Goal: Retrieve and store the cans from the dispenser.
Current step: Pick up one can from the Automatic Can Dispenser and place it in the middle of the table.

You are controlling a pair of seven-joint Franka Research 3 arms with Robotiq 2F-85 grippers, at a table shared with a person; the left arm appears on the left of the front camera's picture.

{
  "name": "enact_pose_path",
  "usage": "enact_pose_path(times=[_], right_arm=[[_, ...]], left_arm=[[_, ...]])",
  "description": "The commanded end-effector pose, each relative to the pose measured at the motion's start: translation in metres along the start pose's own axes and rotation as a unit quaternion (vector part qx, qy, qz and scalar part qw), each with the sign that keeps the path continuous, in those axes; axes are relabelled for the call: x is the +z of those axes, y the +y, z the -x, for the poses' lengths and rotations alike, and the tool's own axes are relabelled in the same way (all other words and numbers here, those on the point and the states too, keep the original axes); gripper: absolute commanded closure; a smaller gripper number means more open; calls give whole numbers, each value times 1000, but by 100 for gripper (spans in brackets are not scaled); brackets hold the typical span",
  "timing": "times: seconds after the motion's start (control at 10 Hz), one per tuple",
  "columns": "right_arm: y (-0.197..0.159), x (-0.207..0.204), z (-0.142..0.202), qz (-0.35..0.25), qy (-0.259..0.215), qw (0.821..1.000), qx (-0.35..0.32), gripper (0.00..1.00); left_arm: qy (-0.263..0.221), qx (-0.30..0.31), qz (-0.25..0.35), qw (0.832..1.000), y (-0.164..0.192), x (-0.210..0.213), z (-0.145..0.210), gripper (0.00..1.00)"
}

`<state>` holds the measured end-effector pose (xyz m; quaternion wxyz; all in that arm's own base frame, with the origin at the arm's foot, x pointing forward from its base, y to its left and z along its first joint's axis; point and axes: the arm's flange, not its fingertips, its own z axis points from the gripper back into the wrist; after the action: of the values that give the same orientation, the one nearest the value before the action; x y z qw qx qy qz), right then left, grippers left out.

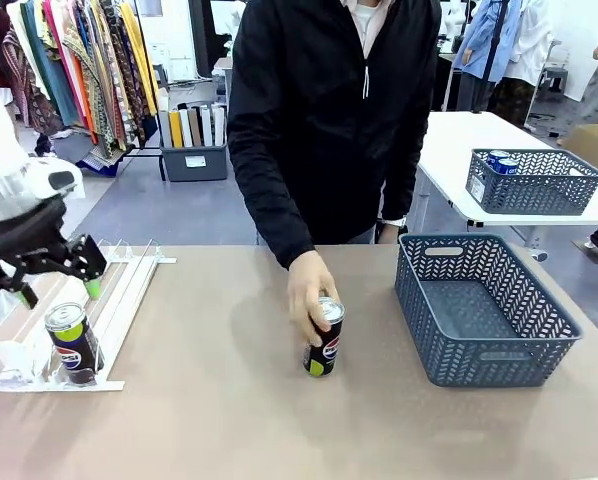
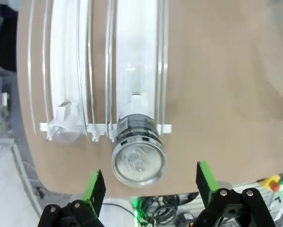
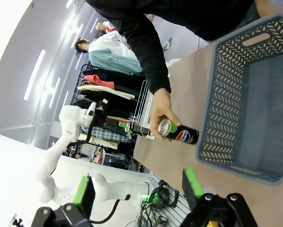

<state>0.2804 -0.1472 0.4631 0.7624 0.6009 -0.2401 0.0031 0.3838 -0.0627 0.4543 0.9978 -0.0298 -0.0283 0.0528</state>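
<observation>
Hovering spread and empty, my left gripper (image 2: 148,182) stands above the can (image 2: 139,156) resting at the low end of the rack (image 2: 137,71). I judge the sound approach is straight down, pads (image 2: 95,185) square on the can's sides, clear of the wire dividers (image 2: 161,71). My right gripper (image 3: 137,189), also spread, holds nothing near the basket (image 3: 255,109). A person's hand (image 1: 307,290) covers the top of a second can (image 1: 326,345) on the table (image 1: 229,420). The clear end stop (image 2: 136,100) is hard to make out.
</observation>
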Motion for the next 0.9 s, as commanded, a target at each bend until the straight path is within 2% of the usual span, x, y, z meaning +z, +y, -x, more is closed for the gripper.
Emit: enact_pose_path(times=[0.0,0.4,0.7,0.8], right_arm=[[3,-2,-4,-13,-10,1000,7,0],[3,-2,-4,-13,-10,1000,7,0],[3,-2,-4,-13,-10,1000,7,0],[3,-2,-4,-13,-10,1000,7,0]], left_arm=[[15,19,-30,999,-4,-19,-1,0],[33,17,-29,999,-7,-45,-7,0],[43,21,-26,999,-2,-44,-7,0],[32,22,-20,999,0,-43,-8,0]])
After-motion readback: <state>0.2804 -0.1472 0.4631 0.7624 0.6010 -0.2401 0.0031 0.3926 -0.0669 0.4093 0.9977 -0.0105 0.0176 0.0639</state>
